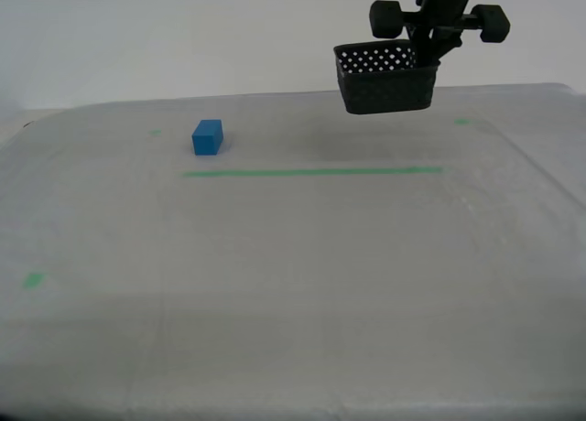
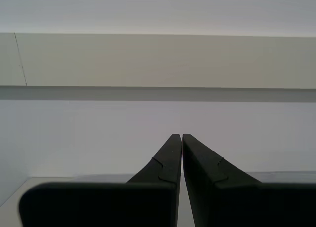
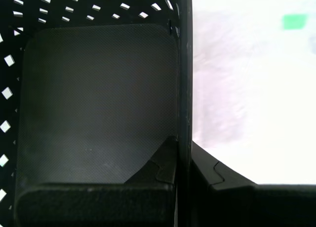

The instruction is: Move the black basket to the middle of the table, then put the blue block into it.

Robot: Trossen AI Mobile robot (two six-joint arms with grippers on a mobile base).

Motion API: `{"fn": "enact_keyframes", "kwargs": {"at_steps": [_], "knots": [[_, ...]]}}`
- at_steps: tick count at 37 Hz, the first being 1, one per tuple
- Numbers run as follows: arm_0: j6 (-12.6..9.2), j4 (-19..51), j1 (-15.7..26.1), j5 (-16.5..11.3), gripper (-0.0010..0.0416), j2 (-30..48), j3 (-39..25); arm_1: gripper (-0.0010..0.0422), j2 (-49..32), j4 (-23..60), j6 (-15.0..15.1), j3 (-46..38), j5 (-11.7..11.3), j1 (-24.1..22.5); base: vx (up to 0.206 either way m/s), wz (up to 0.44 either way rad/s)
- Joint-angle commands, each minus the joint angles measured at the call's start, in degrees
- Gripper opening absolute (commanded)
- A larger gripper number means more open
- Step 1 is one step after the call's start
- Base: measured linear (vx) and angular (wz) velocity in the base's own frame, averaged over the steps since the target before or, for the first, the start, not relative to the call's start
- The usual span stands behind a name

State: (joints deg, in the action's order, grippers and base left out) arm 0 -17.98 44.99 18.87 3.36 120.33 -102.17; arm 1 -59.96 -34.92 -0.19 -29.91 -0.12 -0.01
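- Status: you are in the first half of the task; the basket (image 1: 386, 78) is off the table (image 1: 293, 284), hanging in the air toward the exterior view's upper right, above the far part of the table; a faint shadow lies on the surface beneath and to that view's left of it.
- First gripper (image 3: 183, 158): clamped on one basket wall; the first wrist view shows one jaw inside the basket against the wall, the other outside it, the wall pinched between them; the basket floor is bare.
- Second gripper (image 2: 181, 143): jaws closed tip to tip on nothing; its camera looks at a pale wall; this arm does not show in the exterior view.
- Block (image 1: 208, 137): sits on the table toward the exterior view's left, just beyond the left end of the green line (image 1: 311, 172); untouched, well apart from the basket.
- Done, by my reading: basket grasped and lifted.
- Left: set the basket down mid-table; release; pick up the block; drop it in the basket.
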Motion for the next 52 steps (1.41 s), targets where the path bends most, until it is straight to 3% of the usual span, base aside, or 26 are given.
{"fn": "enact_keyframes", "kwargs": {"at_steps": [1,6,12,18,28,36,42,52], "knots": [[-3.4,0.1,2.2,0.2,-0.0001,-0.2,0.0,0.0000,0.0,-0.3,0.2,-0.1,0.0,0.0,0.000,0.000],[-6.6,-0.3,5.0,0.2,-0.0001,-0.2,0.0,0.0000,0.0,-0.3,0.2,-0.1,0.0,0.0,0.000,0.000],[-8.1,-0.9,8.5,2.6,-0.0001,-0.2,0.0,0.0000,0.0,-0.3,0.2,-0.1,0.0,0.0,0.000,0.000],[-10.5,-0.8,10.7,2.8,-0.0001,-0.2,0.0,0.0000,0.0,-0.3,0.2,-0.1,0.0,0.0,0.000,0.000],[-12.0,-1.5,12.7,3.2,-0.0001,-0.2,1.2,0.0000,0.0,-0.3,0.2,-0.1,0.0,0.0,0.000,0.000],[-12.6,-6.7,13.5,3.1,-0.0001,-1.1,8.4,0.0000,0.0,-0.3,0.2,-0.1,0.0,0.0,0.000,0.000],[-14.2,-12.6,13.6,2.5,-0.0001,-2.4,14.5,0.0000,0.0,-0.3,0.2,-0.1,0.0,0.0,0.000,0.000],[-13.6,-17.8,13.9,2.4,-0.0001,-2.6,20.9,0.0000,0.0,-0.3,0.2,-0.1,0.0,0.0,0.000,0.000]]}}
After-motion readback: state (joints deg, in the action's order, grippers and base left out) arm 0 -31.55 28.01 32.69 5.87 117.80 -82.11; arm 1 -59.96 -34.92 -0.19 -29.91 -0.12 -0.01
